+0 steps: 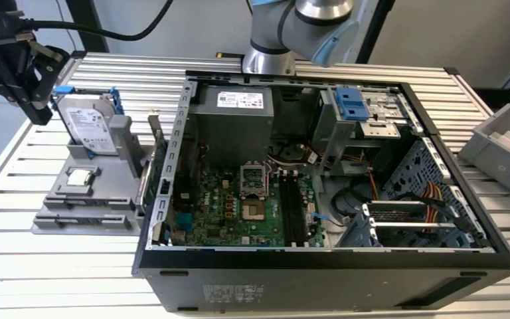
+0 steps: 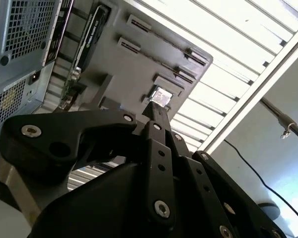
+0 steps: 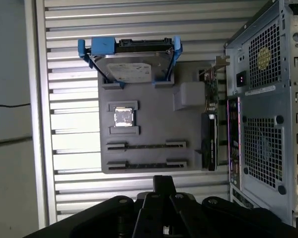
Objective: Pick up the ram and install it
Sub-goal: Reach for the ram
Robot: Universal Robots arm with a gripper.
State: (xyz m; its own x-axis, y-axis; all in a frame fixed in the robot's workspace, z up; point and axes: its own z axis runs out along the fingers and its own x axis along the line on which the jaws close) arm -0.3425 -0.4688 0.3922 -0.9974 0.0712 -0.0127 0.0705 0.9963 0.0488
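— Where is the ram (image 3: 146,163)?
— We judge it is the thin strip on edge in the grey tray (image 3: 154,124), below the pincer (image 3: 164,179) and apart from it. It likely stands that way for pinching from above.
— And the pincer?
— Closed, carrying nothing.

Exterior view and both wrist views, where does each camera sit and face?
Exterior view: off the arm, high, looking down into the open computer case; the arm and claw show.
First wrist view: behind the claw, looking straight down on the grey parts holder.
Second wrist view: beside the claw, slanting along it toward that holder.
Shared: both wrist views show the holder's processor chip.
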